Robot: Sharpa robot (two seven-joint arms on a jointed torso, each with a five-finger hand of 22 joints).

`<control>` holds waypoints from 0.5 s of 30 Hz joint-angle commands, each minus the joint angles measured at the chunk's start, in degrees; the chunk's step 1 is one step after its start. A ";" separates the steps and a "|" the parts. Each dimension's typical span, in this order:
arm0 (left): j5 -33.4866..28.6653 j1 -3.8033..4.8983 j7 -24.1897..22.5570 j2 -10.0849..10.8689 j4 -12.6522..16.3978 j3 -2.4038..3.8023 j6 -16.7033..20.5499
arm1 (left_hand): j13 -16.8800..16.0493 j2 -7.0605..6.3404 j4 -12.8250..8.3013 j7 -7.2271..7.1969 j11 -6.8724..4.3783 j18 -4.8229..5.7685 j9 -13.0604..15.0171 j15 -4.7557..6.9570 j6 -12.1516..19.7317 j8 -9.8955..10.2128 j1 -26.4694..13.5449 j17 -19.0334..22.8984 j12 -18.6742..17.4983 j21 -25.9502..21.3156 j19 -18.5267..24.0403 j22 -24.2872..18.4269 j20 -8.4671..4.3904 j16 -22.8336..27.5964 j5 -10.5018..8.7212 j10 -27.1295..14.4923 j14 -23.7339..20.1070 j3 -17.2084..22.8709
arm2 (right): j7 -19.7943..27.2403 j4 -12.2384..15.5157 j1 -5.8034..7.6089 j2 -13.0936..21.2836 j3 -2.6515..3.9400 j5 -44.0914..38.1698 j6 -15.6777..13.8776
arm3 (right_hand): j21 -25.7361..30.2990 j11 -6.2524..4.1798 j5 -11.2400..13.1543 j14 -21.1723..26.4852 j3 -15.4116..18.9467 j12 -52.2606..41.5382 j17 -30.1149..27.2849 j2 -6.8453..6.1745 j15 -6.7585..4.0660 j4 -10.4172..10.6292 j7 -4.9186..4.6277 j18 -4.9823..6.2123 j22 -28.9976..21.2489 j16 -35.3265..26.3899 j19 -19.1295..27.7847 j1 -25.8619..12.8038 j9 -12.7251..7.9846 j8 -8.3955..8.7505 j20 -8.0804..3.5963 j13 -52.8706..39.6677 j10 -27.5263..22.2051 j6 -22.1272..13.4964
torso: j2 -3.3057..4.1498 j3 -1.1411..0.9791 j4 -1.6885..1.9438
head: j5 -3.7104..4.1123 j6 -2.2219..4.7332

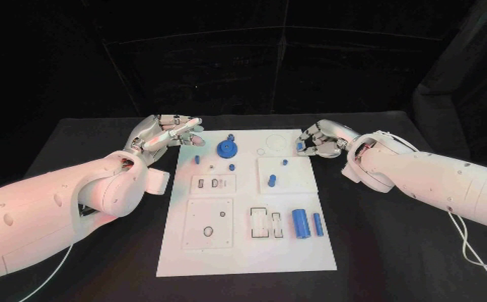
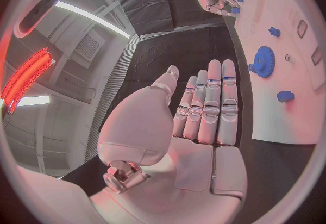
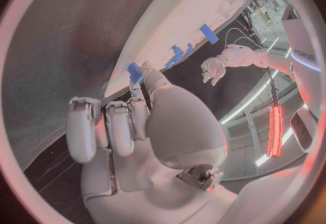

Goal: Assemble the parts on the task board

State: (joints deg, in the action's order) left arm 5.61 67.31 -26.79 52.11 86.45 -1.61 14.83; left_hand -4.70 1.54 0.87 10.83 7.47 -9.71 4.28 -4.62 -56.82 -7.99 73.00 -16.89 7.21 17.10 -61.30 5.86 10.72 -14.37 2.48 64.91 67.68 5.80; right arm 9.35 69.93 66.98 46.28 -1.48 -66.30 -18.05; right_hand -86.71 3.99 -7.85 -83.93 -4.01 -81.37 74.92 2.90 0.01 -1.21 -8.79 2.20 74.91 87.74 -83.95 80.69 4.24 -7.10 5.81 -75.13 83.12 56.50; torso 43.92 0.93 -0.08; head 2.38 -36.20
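Hands (image 1: 172, 131), two, flanking board (image 1: 247, 260); cylinders (image 1: 300, 222), two.

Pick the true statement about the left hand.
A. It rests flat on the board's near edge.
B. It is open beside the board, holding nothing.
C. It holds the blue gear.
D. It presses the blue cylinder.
B: the left hand has its fingers extended and empty over the black table beside the task board, with the blue gear lying apart on the board.

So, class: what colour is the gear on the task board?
Blue; the gear shows best in the left wrist view.
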 commanded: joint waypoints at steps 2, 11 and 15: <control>0.24 0.07 -0.08 0.08 0.16 0.04 -0.71 | 0.04 0.22 -0.41 0.10 0.06 -0.78 -0.06 0.17 -0.09 0.19 0.30 -0.05 -0.18 -0.26 -0.43 -0.05 -0.04 0.18 0.34 0.07 0.11 0.09 | -1.17 0.01 0.10 -0.05 0.02 -1.99 -0.28 | -0.29 -0.29 0.31 -5.02 -0.49 0.06 10.29 0.54 -0.54 -0.19 0.14 -0.71 8.18 0.41 -2.99 0.26 0.04 -0.33 -0.20 -6.57 0.10 0.72 | -0.01 0.00 0.04 | 0.04 -0.13; 0.24 0.08 -0.10 0.20 0.29 0.04 -0.75 | 0.07 0.26 -0.48 0.12 0.08 -0.77 -0.08 0.16 -0.08 0.27 0.37 -0.13 -0.31 -0.29 -0.44 -0.07 -0.03 0.22 0.34 0.02 0.11 0.14 | -2.52 0.42 0.09 -0.27 0.02 -3.31 -1.53 | -0.34 -0.64 0.38 -5.07 -1.55 0.04 10.50 0.93 -0.85 -0.73 0.52 -0.73 8.29 0.47 -3.04 0.41 -0.04 -0.55 -0.50 -6.63 0.16 1.61 | 0.04 -0.05 0.06 | -0.01 -0.28; 0.24 0.08 -0.10 0.26 0.37 0.04 -0.74 | 0.08 0.31 -0.54 0.12 0.08 -0.77 -0.09 0.15 -0.08 0.30 0.45 -0.17 -0.37 -0.30 -0.45 -0.09 -0.03 0.25 0.34 0.02 0.10 0.20 | -3.26 0.55 0.08 -0.44 0.02 -4.19 -2.69 | -0.34 -0.77 0.54 -5.08 -2.22 0.07 10.58 1.30 -0.98 -0.98 0.64 -0.73 8.30 0.50 -3.04 0.49 -0.09 -0.59 -0.63 -6.61 0.15 1.92 | -0.01 -0.02 0.03 | -0.03 -0.31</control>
State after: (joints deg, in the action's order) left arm 5.61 67.31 -26.76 52.33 86.64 -1.61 14.79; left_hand -4.70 1.54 0.71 10.83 7.48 -9.71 4.29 -4.62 -56.82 -8.00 73.00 -17.02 7.21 17.10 -61.29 5.87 10.72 -14.37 2.48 64.90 67.68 5.96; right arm 7.38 70.34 66.98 45.88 -1.45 -68.82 -18.99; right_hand -86.70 3.76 -7.51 -83.96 -5.89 -81.65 74.91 3.36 -0.44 -2.25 -8.25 2.20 74.91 87.98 -84.15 81.15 4.11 -7.39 5.59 -75.14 83.31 58.03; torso 43.92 0.90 -0.03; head 2.39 -36.47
